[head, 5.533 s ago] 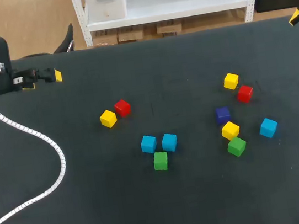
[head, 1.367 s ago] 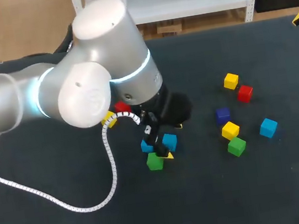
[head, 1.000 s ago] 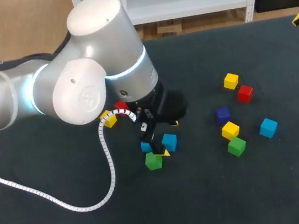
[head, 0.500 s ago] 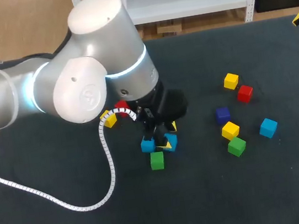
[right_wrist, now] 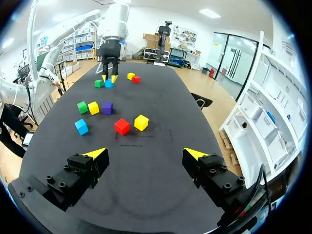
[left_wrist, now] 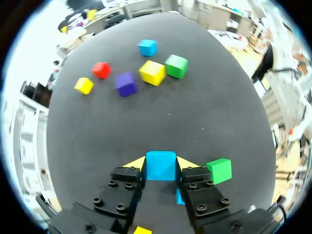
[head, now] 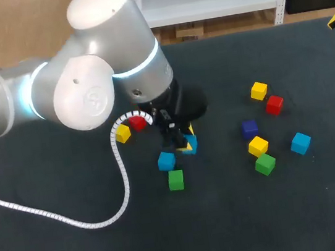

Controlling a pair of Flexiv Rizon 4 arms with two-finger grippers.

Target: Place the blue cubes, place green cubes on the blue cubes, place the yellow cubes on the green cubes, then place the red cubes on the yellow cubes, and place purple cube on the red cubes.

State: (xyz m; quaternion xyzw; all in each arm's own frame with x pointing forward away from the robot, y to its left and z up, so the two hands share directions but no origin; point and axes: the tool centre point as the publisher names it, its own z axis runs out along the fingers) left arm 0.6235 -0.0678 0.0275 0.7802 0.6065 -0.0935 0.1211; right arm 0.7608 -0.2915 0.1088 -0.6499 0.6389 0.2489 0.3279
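My left gripper (head: 185, 143) is shut on a blue cube (left_wrist: 161, 165), its yellow tips pressing two opposite faces, and holds it just above the table. A second blue cube (head: 166, 160) and a green cube (head: 176, 179) lie under and beside it. A yellow cube (head: 121, 134) and a red cube (head: 137, 122) sit by the left arm, the red one partly hidden. To the right lie a yellow cube (head: 259, 91), red cube (head: 274, 105), purple cube (head: 250, 129), another yellow (head: 258, 146), green (head: 264, 163) and blue (head: 300, 142). My right gripper (right_wrist: 145, 153) stands open at the far right edge, empty.
The left arm's white cable (head: 120, 169) loops over the dark table (head: 232, 229) to the left of the cubes. The big left arm body (head: 98, 79) hangs over the table's left middle.
The left gripper has shut on the right one of the two neighbouring blue cubes and lifted it slightly back from the other blue cube. The right arm is unchanged.
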